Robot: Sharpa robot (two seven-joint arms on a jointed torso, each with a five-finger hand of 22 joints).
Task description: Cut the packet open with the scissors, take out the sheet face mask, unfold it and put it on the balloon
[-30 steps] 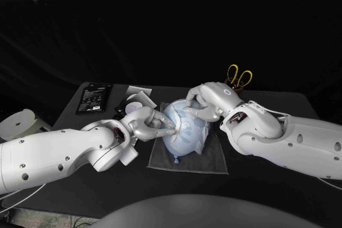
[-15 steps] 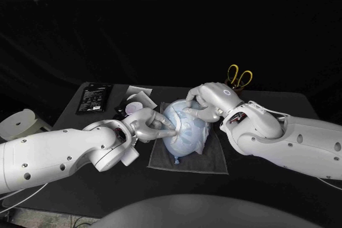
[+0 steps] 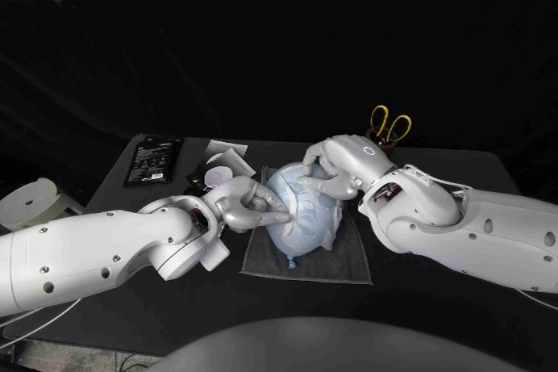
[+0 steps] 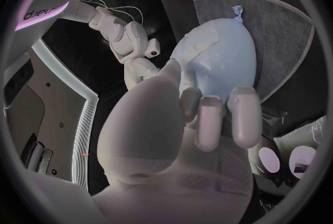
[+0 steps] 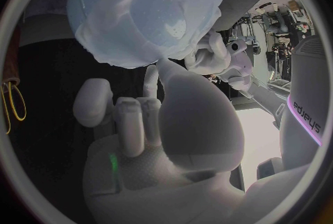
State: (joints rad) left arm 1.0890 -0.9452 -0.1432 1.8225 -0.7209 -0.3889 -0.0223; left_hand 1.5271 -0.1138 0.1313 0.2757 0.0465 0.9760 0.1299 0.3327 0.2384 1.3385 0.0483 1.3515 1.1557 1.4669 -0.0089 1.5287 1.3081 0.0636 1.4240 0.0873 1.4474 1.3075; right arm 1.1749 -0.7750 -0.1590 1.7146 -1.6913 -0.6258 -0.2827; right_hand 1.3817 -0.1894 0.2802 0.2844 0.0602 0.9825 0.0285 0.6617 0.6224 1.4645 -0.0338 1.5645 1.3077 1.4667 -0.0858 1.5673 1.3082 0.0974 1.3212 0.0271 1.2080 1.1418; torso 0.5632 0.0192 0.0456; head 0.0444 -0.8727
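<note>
A pale blue balloon (image 3: 300, 219) lies on a grey cloth (image 3: 337, 267) at the table's middle, with its knot toward me. The white sheet mask (image 3: 305, 201) is draped over it, and its folds also appear in the wrist views (image 5: 149, 18) (image 4: 208, 51). My left hand (image 3: 247, 206) is against the balloon's left side, thumb and a finger pinching the mask's edge while the other fingers (image 4: 222, 118) curl in. My right hand (image 3: 333, 167) sits on the balloon's far end, pinching the mask's rim there. The yellow-handled scissors (image 3: 389, 126) stand at the back right.
A black packet (image 3: 154, 159) lies at the table's back left. The torn white packet pieces (image 3: 221, 164) lie beside it, just behind my left hand. A white round object (image 3: 33, 201) stands off the table's left edge.
Almost nothing. My left hand's fingers have shifted slightly on the balloon's side; the right hand and the balloon stay put.
</note>
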